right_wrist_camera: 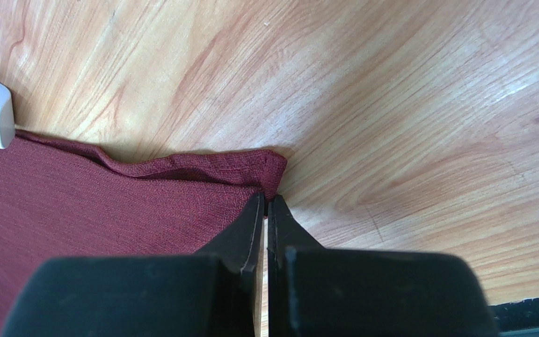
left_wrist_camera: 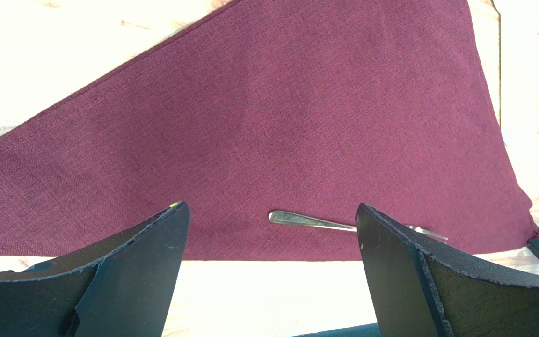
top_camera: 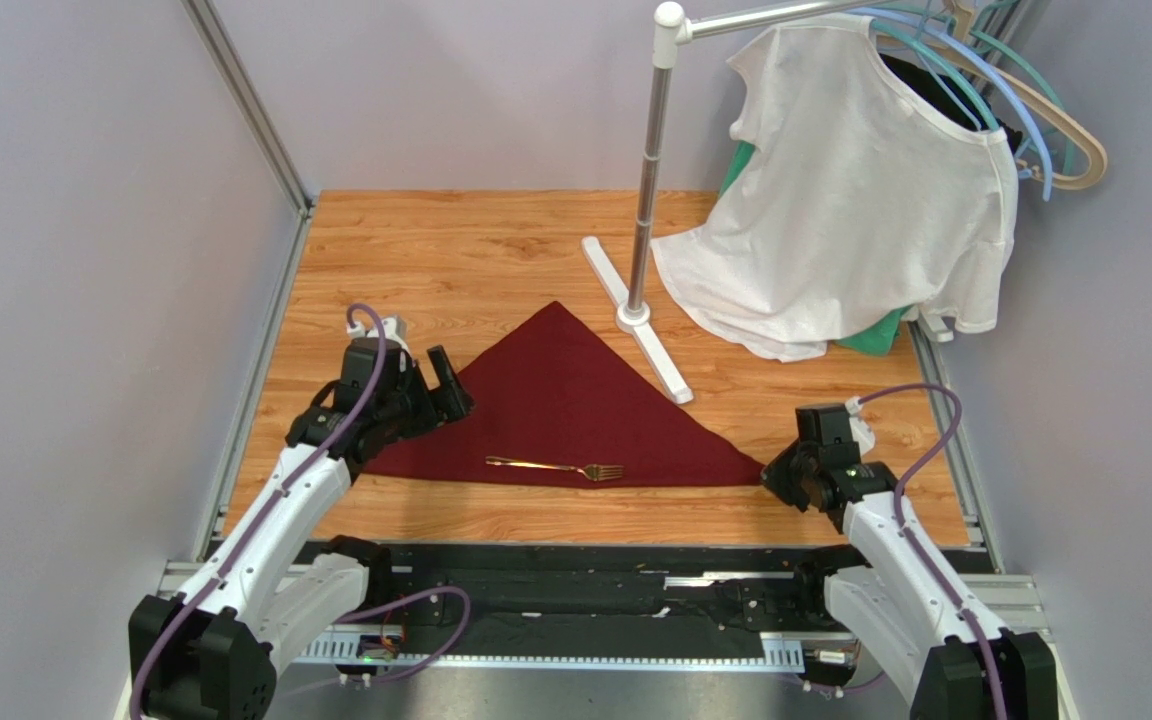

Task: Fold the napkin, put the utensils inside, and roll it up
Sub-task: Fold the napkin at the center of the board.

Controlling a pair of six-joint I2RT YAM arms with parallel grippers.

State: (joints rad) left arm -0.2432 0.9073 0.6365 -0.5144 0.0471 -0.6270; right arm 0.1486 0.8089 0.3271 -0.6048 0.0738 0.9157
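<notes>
The maroon napkin [top_camera: 567, 398] lies folded into a triangle on the wooden table, its long edge toward the arms. A gold fork [top_camera: 555, 468] rests on it along that edge, tines pointing right; its handle [left_wrist_camera: 307, 220] shows in the left wrist view. My left gripper [top_camera: 440, 383] hovers open over the napkin's left part [left_wrist_camera: 271, 208], with nothing between its fingers. At the napkin's right corner [right_wrist_camera: 269, 168] my right gripper [right_wrist_camera: 267, 202] is shut, its tips pinching the corner, and the cloth edge is slightly ruffled there. In the top view that gripper [top_camera: 767, 468] sits low at the corner.
A white stand [top_camera: 642, 225] with a flat foot [top_camera: 654, 338] touches the napkin's upper right edge. A white T-shirt [top_camera: 853, 195] on hangers drapes at the back right over a green cloth [top_camera: 875, 338]. Grey walls and metal rails enclose the table.
</notes>
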